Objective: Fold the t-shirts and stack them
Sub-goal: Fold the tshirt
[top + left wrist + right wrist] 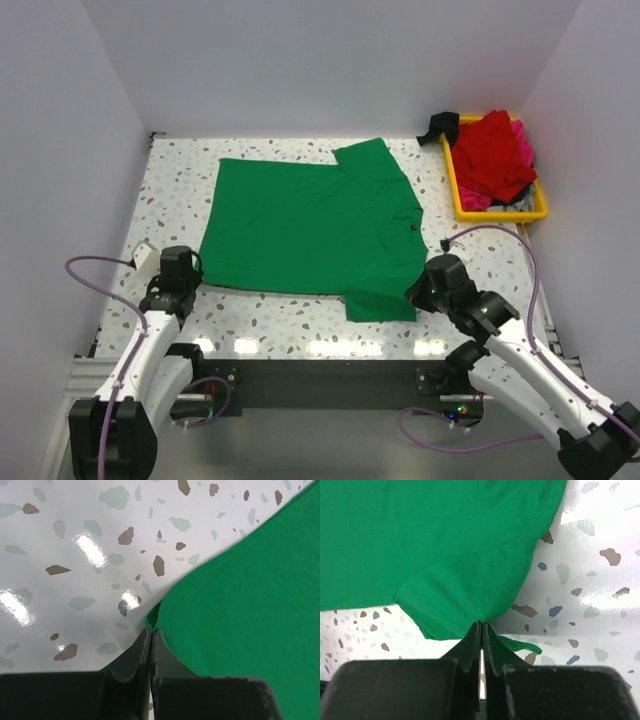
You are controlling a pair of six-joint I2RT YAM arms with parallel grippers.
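On the speckled table (pixel 300 325) our green t-shirt (pixel 310 225) lies flat and spread out, with its neck on our right side. Our left gripper (pixel 151 634) is pinched tight on the shirt's near bottom corner, with a bit of green cloth between the jaws. Our right gripper (pixel 482 627) is pinched tight on the cloth by the near sleeve (pixel 382 305). We think the shirt is light, soft and floppy, so it will sag and wrinkle if we lift only one spot. Holding two edge spots far apart looks best for folding. The red t-shirt (pixel 492 155) and pink t-shirt (pixel 524 140) sit heaped in the yellow tray (pixel 455 200), at the far right corner.
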